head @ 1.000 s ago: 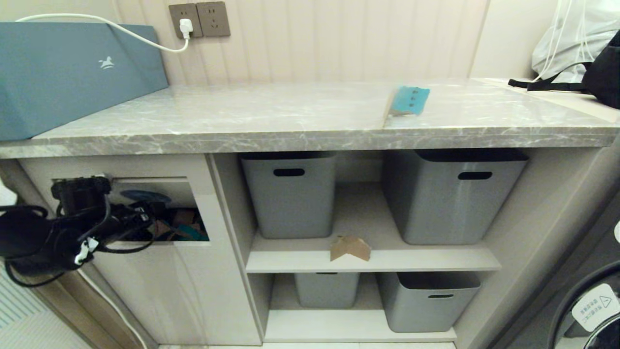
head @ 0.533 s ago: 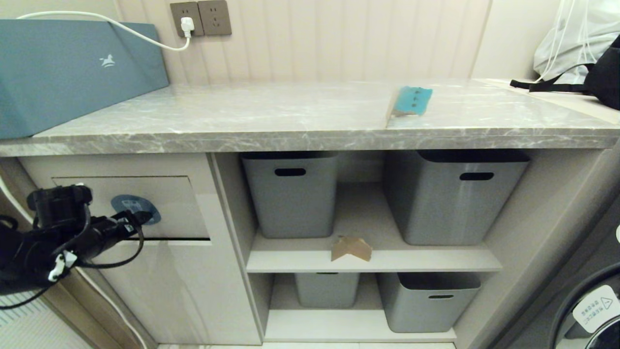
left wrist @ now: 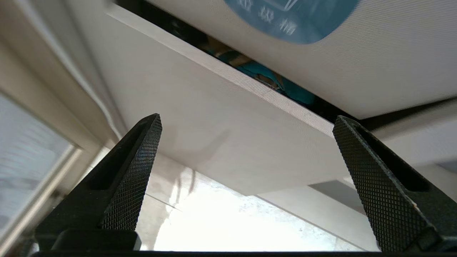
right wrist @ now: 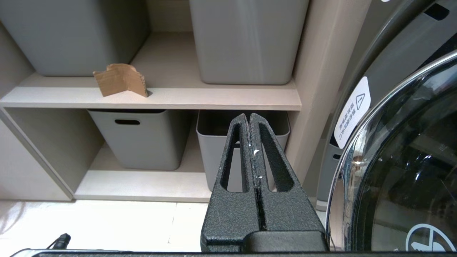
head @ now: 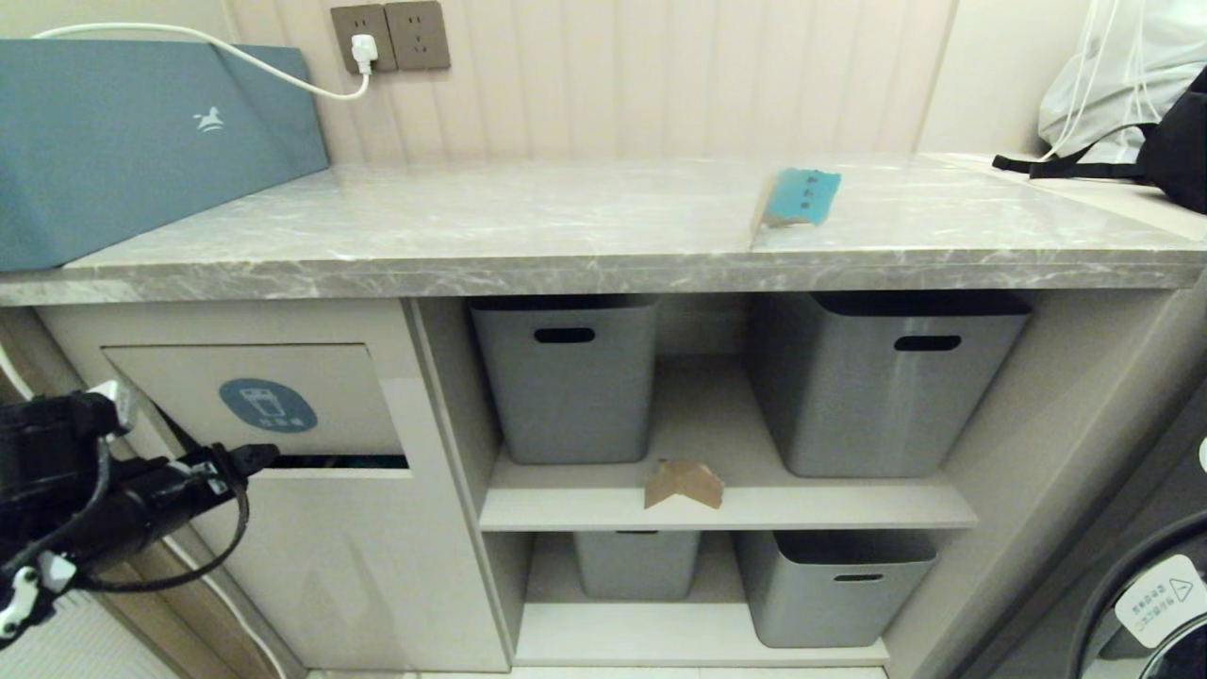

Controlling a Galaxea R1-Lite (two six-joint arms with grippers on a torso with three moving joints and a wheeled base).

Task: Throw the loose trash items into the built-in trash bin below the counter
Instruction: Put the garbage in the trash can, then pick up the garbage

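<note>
- The left pincer (head: 250,459), fingers spread wide and holding nothing, hovers just before the lower left corner of the trash bin flap (head: 311,377), low on the left of the beige cabinet front.
- In the left wrist view, its two black textured fingertips (left wrist: 141,157) frame the cabinet panel under the flap; teal and brown scraps (left wrist: 257,71) show through the dark gap beneath the flap's lower edge.
- The flap bears a round blue bin icon (head: 268,405) and stands slightly ajar along the bottom.
- The right pincer (right wrist: 250,121), fingers pressed together and empty, hangs low before the open shelves, beside a washing machine door (right wrist: 403,171).
- A folded brown cardboard scrap (head: 684,483) stands on the middle shelf's front edge, between two grey plastic baskets (head: 566,377).
- A teal-faced cardboard scrap with dark dots (head: 797,198) lies on the grey marble-look worktop (head: 471,236), right of centre.
- A large teal box with a white horse logo (head: 141,132) sits at the worktop's left end; a white cable (head: 283,80) runs over it to a wall socket (head: 388,36).
</note>
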